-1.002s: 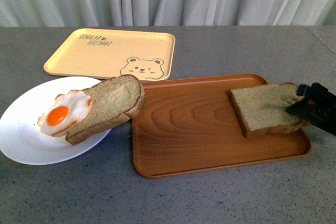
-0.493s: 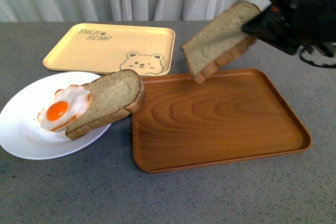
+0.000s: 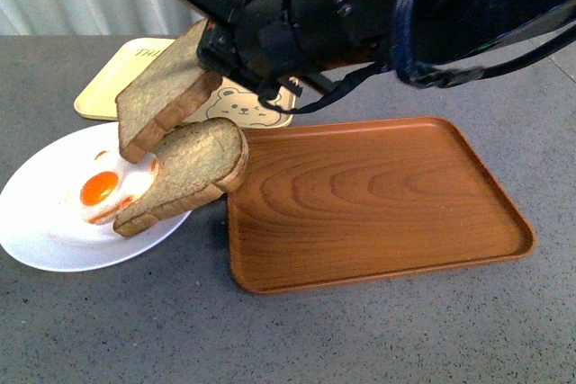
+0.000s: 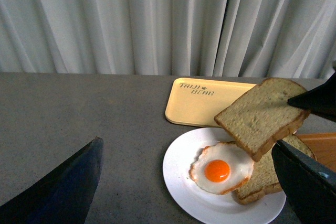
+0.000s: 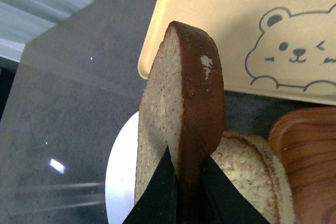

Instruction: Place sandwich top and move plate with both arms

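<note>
The sandwich top [image 3: 162,96], a squarish brown slice, hangs tilted above the white plate [image 3: 45,240], over the fried egg [image 3: 103,191] and the domed lower slice [image 3: 193,173]. My right gripper [image 3: 202,42] is shut on its far edge; in the right wrist view the black fingertips [image 5: 168,182] pinch the sandwich top [image 5: 181,87] on both faces, with the plate [image 5: 118,182] below. My left gripper [image 4: 186,145] stands open, low and in front of the plate [image 4: 181,182], apart from it, with the sandwich top [image 4: 260,114] hovering over the egg [image 4: 218,169]. The left arm is outside the front view.
The brown wood-grain tray [image 3: 369,204] lies right of the plate with nothing on it. The pale yellow bear-print tray [image 3: 108,87] lies behind the plate, partly hidden by the bread. My right arm [image 3: 405,6] spans the back of the scene. A curtain closes the far side.
The right gripper lifted the sandwich top off the wood-grain tray and carried it left; it now hangs above the plate. Egg, lower slice and plate have stayed put.
</note>
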Action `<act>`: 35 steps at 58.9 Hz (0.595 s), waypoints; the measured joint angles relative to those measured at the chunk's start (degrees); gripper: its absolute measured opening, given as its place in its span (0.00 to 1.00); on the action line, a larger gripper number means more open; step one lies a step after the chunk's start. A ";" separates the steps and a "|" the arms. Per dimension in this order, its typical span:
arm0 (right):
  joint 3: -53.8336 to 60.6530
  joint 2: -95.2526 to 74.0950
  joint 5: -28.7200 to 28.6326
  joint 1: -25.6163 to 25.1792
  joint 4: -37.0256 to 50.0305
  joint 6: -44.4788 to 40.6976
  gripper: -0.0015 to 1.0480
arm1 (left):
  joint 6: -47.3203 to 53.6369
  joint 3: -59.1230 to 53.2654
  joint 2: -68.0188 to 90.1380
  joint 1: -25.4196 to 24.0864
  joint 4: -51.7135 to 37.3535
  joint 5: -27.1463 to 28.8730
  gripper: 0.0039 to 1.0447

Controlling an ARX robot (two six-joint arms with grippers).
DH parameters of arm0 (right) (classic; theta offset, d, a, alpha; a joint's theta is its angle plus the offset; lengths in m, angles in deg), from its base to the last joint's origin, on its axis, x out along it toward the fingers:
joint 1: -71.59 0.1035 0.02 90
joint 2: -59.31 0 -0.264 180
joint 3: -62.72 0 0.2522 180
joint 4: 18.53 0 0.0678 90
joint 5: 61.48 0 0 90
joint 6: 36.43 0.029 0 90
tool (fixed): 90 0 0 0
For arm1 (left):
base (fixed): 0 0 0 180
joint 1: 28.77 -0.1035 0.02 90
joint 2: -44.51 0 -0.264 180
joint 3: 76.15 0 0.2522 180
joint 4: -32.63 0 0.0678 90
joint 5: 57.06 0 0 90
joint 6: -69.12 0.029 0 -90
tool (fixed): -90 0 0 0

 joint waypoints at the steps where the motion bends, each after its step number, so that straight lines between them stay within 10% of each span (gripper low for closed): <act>1: -0.11 -0.26 0.13 0.15 0.00 0.11 0.03 | 0.02 0.00 0.00 0.00 0.00 0.00 0.92; 14: 0.48 -3.30 1.22 2.40 -1.29 0.50 0.03 | 0.02 0.00 0.00 -0.02 0.00 0.00 0.92; 35: 9.57 1.90 1.31 1.27 0.42 -2.32 0.60 | 0.00 0.00 0.00 -0.02 0.00 0.00 0.92</act>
